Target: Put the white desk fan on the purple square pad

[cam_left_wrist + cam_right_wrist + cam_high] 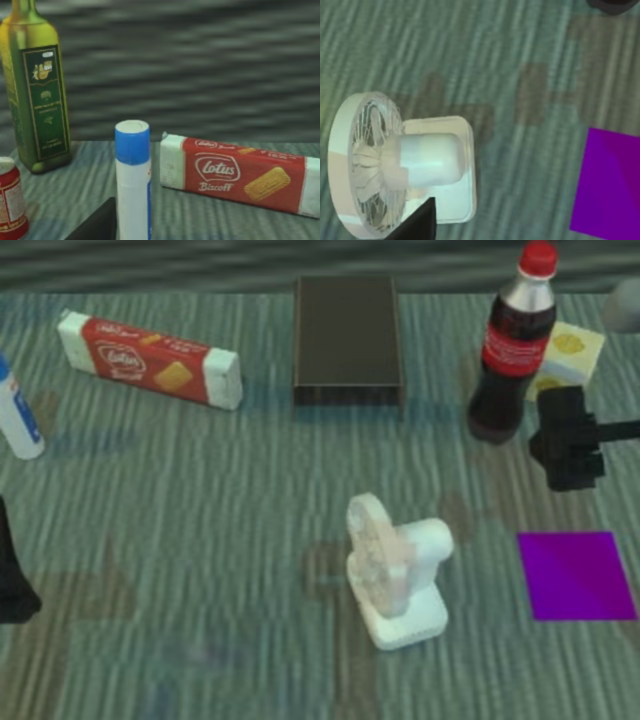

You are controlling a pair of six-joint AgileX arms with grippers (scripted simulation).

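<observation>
The white desk fan [396, 573] stands upright on its square base near the middle of the table, its round grille facing the top view's left. In the right wrist view the fan [405, 165] shows from above with its stubby motor housing. The purple square pad [577, 575] lies flat to the fan's right, apart from it; the right wrist view shows part of the pad [610, 185]. My right gripper [566, 445] hangs above the table behind the pad, holding nothing and well clear of the fan. My left gripper [12, 585] is parked at the table's left edge.
A dark brown box [347, 340] lies at the back centre, a red biscuit pack [150, 360] at the back left. A cola bottle [512, 345] and a white-and-yellow cube [570, 352] stand close behind my right gripper. At the far left stand a glue stick [18, 415] and an olive oil bottle [37, 90].
</observation>
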